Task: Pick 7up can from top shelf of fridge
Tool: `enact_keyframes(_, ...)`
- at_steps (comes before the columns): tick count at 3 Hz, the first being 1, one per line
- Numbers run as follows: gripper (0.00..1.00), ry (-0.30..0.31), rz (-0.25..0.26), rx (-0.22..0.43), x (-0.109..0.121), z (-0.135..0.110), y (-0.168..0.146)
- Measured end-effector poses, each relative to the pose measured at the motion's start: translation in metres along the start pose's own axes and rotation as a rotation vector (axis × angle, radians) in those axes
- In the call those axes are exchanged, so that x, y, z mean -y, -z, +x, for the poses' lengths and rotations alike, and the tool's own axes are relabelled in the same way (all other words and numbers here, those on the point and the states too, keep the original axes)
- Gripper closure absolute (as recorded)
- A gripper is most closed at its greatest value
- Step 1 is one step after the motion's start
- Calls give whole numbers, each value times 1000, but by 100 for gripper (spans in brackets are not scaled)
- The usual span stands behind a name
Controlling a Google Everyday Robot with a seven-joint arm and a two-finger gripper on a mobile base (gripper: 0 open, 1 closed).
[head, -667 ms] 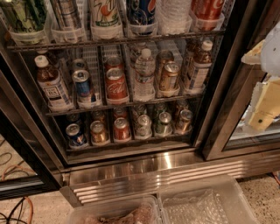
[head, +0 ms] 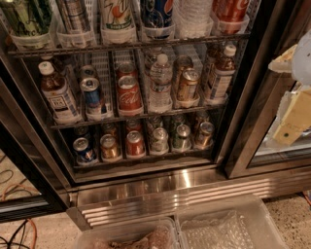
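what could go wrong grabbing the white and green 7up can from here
The white and pale green 7up can stands close between a silver striped can and a blue can; a wide approach may knock either.
Its clear plastic holder on the dark wire top shelf may snag it.
The gripper hangs at the right edge, beyond the dark door frame, which it may clip crossing over.

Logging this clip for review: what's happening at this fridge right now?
A robot faces the fridge. The 7up can stands untouched in a clear holder on the top shelf, between a silver striped can and a blue can. The tool is at the right edge of view, well clear of the can.
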State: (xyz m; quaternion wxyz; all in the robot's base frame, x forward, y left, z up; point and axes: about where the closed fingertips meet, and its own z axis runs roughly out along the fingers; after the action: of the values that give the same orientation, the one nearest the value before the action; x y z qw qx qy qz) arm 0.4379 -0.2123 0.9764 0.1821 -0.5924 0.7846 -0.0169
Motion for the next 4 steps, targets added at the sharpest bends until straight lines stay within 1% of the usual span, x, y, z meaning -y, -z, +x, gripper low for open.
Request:
enact_keyframes(1, 0, -31, 22, 102, -12, -18, 4)
enact_keyframes(2, 0, -37, 38, 249, -25, -49, 7)
enact_keyframes(3, 0, -28, 38, 342, -35, -77, 5)
enact_keyframes(4, 0, -7, 56, 406, -40, -100, 7)
